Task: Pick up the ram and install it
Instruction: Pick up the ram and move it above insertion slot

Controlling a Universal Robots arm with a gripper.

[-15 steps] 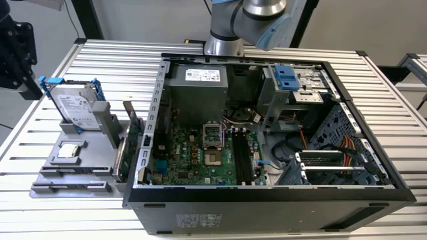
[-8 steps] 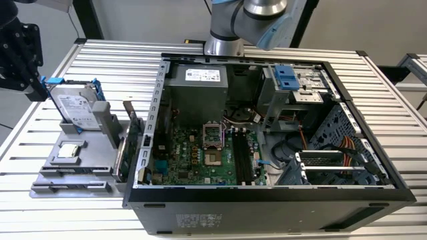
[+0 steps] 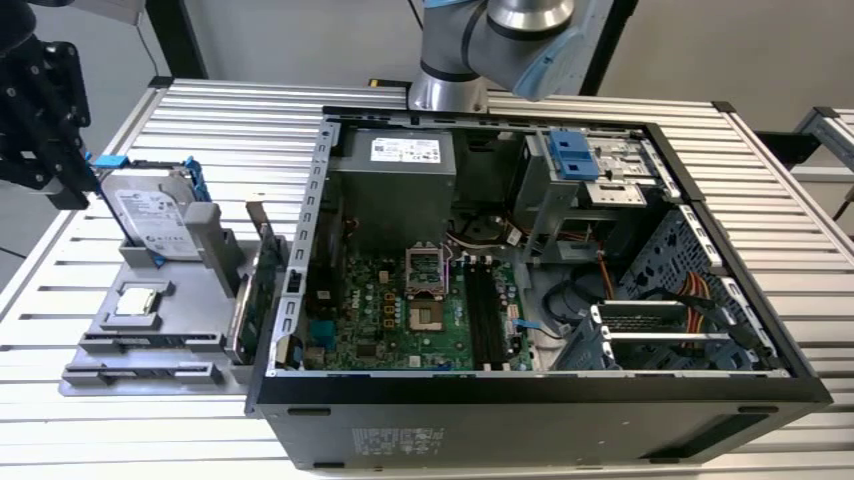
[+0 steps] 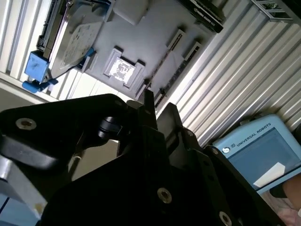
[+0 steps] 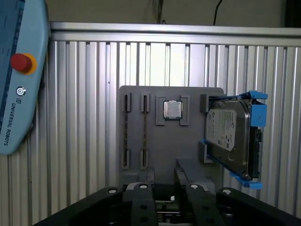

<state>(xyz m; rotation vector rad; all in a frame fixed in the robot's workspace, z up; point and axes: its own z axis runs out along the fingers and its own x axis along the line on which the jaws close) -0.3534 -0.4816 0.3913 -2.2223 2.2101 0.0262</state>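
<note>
The gripper [image 5: 167, 201] hangs over the slatted table [image 3: 747, 130], above the far end of a grey tray [image 5: 188, 141] – at the exterior view's left, well apart from the open PC case [image 3: 534, 420]. In both wrist views its two black fingers [image 5: 141, 200] stand spread, with a gap between them; they pinch nothing.

The ram [image 5: 145, 136] is in the tray, standing on edge in a narrow holder just beside the CPU [image 5: 172, 109]. It shows edge-on as a thin strip, and in the second wrist view [image 4: 162, 63] it runs towards the fingertips [image 4: 149, 106]. A second thin strip [image 5: 126, 136] stands in the neighbouring holder, on the side away from the CPU. On the CPU's other side a hard drive [image 5: 230, 134] in a blue caddy leans upright.

In the exterior view the ram [image 3: 144, 343] lies at the tray's near end – a dark green card [image 3: 260, 290] stands between tray and case. Inside the case, the black memory slots [image 3: 483, 320] beside the processor socket [image 3: 424, 268] hold no stick. A person holds a teach pendant [image 5: 16, 70] near the tray.
</note>
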